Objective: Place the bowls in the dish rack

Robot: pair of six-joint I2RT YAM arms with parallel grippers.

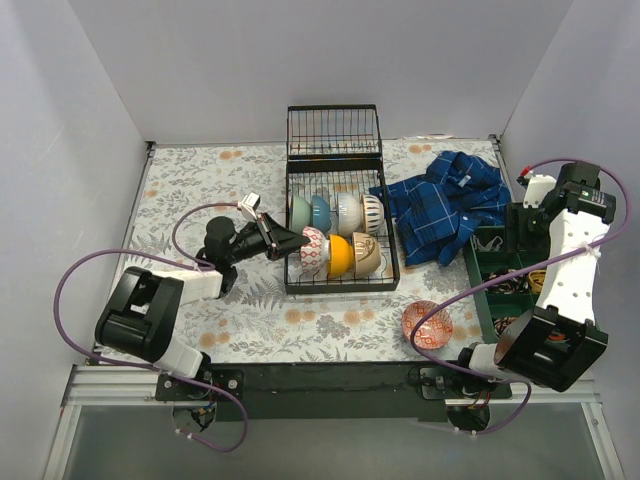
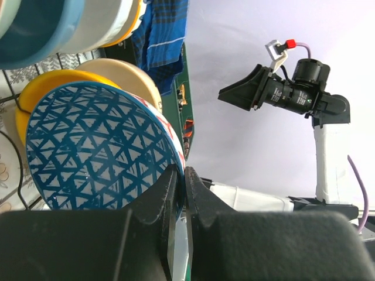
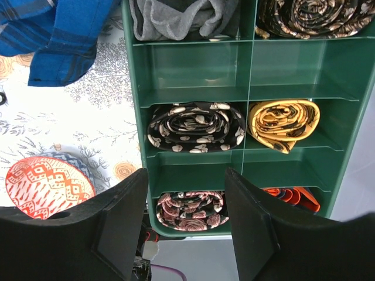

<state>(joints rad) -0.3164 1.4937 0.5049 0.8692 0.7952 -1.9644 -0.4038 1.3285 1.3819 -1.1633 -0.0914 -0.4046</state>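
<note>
The black wire dish rack (image 1: 340, 275) stands mid-table with several bowls on edge in its tines. My left gripper (image 1: 298, 240) is at the rack's front left. In the left wrist view it (image 2: 185, 186) is shut on the rim of a bowl with a blue triangle pattern inside (image 2: 99, 146); from above this bowl shows red and white (image 1: 314, 251). It stands upright beside a yellow bowl (image 1: 341, 256) and a beige bowl (image 1: 366, 253). A red patterned bowl (image 1: 427, 325) lies on the table at the front right (image 3: 47, 187). My right gripper (image 3: 186, 225) is open and empty above the green tray.
A green compartment tray (image 1: 492, 285) with rolled ties (image 3: 196, 126) sits at the right edge. A blue plaid shirt (image 1: 445, 200) lies crumpled right of the rack. An upright wire basket section (image 1: 333, 132) stands behind the rack. White walls enclose the table.
</note>
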